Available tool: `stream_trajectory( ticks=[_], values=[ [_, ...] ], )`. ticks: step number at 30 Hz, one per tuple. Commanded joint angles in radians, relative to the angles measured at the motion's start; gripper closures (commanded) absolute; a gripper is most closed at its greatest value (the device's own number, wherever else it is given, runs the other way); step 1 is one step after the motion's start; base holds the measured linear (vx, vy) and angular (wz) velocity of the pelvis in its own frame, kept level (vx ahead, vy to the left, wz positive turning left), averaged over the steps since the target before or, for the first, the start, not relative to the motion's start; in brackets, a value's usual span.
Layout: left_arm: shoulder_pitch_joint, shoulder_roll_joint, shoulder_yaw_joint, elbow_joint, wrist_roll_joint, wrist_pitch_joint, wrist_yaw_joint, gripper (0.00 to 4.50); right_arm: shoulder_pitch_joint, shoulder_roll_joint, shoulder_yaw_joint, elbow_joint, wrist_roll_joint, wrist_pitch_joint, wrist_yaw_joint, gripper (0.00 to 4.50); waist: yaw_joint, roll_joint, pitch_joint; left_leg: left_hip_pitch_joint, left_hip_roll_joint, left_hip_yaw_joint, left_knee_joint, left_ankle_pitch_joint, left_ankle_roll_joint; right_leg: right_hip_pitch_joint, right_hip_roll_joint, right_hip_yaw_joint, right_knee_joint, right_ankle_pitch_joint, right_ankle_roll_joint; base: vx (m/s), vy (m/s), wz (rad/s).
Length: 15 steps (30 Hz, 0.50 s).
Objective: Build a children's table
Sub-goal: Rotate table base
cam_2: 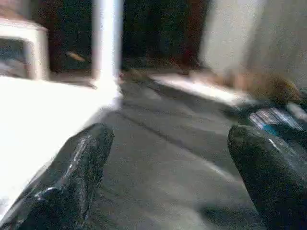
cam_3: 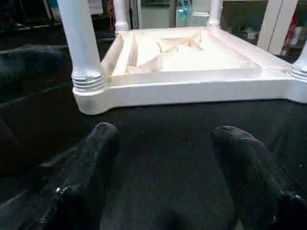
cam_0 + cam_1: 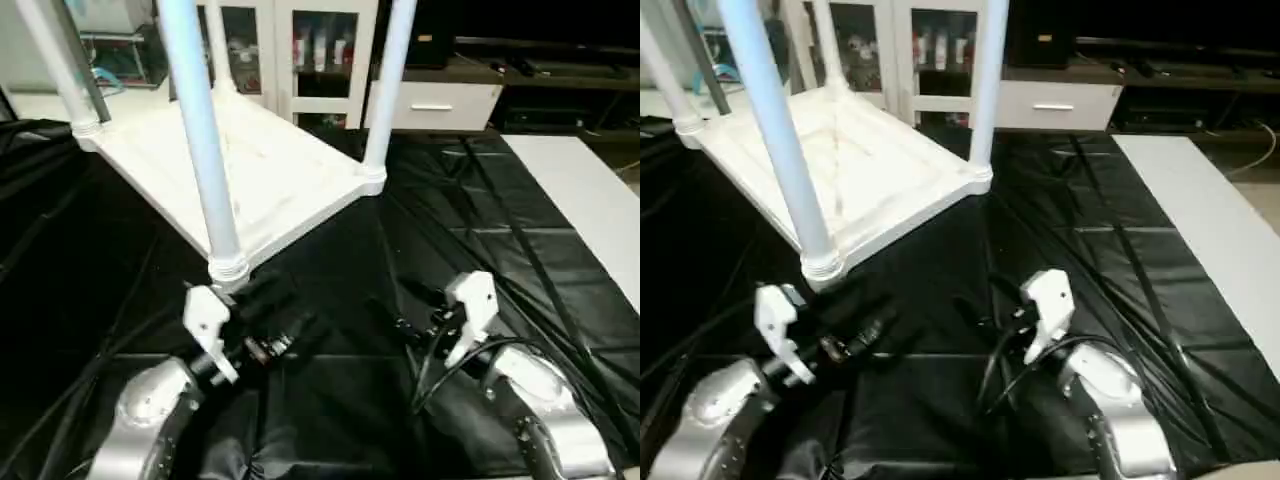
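Now, near to far:
Left claw (image 3: pixel 262 318): open wide, holding nothing, beside the nearest leg (image 3: pixel 205 140).
Right claw (image 3: pixel 405 310): open, empty, over the black tabletop (image 3: pixel 480 220).
Children's table (image 3: pixel 255 170): upside down farther back, legs up.

My two forearms are rounded shells of brushed silver metal, glossy enough to catch the room light. The left forearm (image 3: pixel 140 420) narrows to a dark wrist collar with small metal fittings; the right forearm (image 3: pixel 545 405) carries a few dark round screw heads along its flank. Each wrist bears a white, angular plastic bracket, one on the left (image 3: pixel 208 325) and one on the right (image 3: pixel 472 305). Thin black cables (image 3: pixel 440 365) loop from the right bracket back to the arm. My pincer fingers (image 2: pixel 91 177) are thick, black, blunt-tipped and rubbery, with a faintly wrinkled, shiny skin.
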<state>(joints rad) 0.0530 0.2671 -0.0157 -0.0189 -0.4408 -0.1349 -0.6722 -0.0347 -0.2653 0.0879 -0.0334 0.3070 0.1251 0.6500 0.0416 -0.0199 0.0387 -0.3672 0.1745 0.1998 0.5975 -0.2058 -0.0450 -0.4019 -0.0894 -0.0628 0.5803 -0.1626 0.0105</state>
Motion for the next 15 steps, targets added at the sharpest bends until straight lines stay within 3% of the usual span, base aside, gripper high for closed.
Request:
stream_trajectory(
  ticks=[1, 5, 7, 8, 9, 11, 13, 14, 15],
  values=[
    [0.025, 0.006, 0.021, -0.018, -0.027, 0.001, -0.007, 0.07, -0.007, -0.006, -0.008, 0.001, -0.004, -0.004, -0.007, 1.13, 0.003, 0.007, -0.044, 0.012, 0.063, -0.03, -0.093, -0.313, 0.001, 0.034, -0.051, 0.045, -0.058, -0.261, -0.181, 0.0, 0.0, 0.0],
    [0.096, 0.035, 0.039, -0.045, -0.032, 0.005, -0.015, 0.07, -0.011, -0.009, -0.013, 0.009, -0.009, -0.006, -0.004, 1.13, 0.0, 0.005, -0.041, 0.015, 0.063, -0.031, -0.096, -0.353, -0.008, 0.027, -0.05, 0.049, -0.066, -0.328, -0.146, 0.0, 0.0, 0.0],
    [0.086, 0.028, 0.08, -0.031, -0.036, -0.017, 0.007, 0.07, -0.018, -0.01, -0.013, 0.012, -0.006, -0.003, -0.002, 1.13, 0.001, -0.001, -0.04, 0.017, 0.063, -0.03, -0.096, -0.365, -0.012, 0.025, -0.051, 0.049, -0.07, -0.353, -0.141, 0.0, 0.0, 0.0],
    [0.076, 0.023, 0.099, -0.022, -0.033, -0.029, 0.016, 0.07, -0.022, -0.009, -0.014, 0.013, -0.005, -0.001, 0.0, 1.13, 0.003, 0.002, -0.038, 0.018, 0.063, -0.031, -0.097, -0.375, -0.017, 0.024, -0.051, 0.049, -0.072, -0.366, -0.138, 0.0, 0.0, 0.0],
    [0.047, 0.015, 0.123, -0.004, -0.037, -0.039, 0.035, 0.07, -0.028, -0.008, -0.012, 0.016, -0.005, 0.002, 0.0, 1.13, 0.004, -0.003, -0.036, 0.018, 0.062, -0.032, -0.098, -0.383, -0.019, 0.025, -0.052, 0.048, -0.075, -0.388, -0.13, 0.0, 0.0, 0.0],
    [0.021, 0.01, 0.139, 0.011, -0.038, -0.045, 0.051, 0.07, -0.034, -0.006, -0.01, 0.018, -0.005, 0.004, 0.0, 1.13, 0.008, -0.001, -0.037, 0.026, 0.059, -0.032, -0.095, -0.403, -0.029, 0.019, -0.052, 0.048, -0.079, -0.423, -0.116, 0.0, 0.0, 0.0],
    [-0.047, 0.017, 0.156, 0.054, -0.042, -0.044, 0.064, 0.07, -0.048, -0.001, -0.005, 0.025, -0.005, 0.007, 0.0, 1.13, 0.006, -0.008, -0.035, 0.017, 0.06, -0.036, -0.1, -0.397, -0.031, 0.026, -0.053, 0.046, -0.078, -0.43, -0.104, 0.0, 0.0, 0.0],
    [-0.082, 0.025, 0.157, 0.078, -0.041, -0.041, 0.065, 0.07, -0.055, 0.003, -0.003, 0.029, -0.005, 0.008, 0.001, 1.13, 0.009, -0.004, -0.037, 0.026, 0.057, -0.034, -0.097, -0.408, -0.035, 0.018, -0.051, 0.046, -0.08, -0.447, -0.096, 0.0, 0.0, 0.0],
    [-0.127, 0.034, 0.153, 0.112, -0.047, -0.027, 0.05, 0.07, -0.065, 0.006, 0.001, 0.033, -0.007, 0.008, 0.002, 1.13, 0.009, -0.001, -0.038, 0.026, 0.056, -0.035, -0.097, -0.401, -0.039, 0.018, -0.052, 0.047, -0.079, -0.435, -0.095, 0.0, 0.0, 0.0]
  ],
)
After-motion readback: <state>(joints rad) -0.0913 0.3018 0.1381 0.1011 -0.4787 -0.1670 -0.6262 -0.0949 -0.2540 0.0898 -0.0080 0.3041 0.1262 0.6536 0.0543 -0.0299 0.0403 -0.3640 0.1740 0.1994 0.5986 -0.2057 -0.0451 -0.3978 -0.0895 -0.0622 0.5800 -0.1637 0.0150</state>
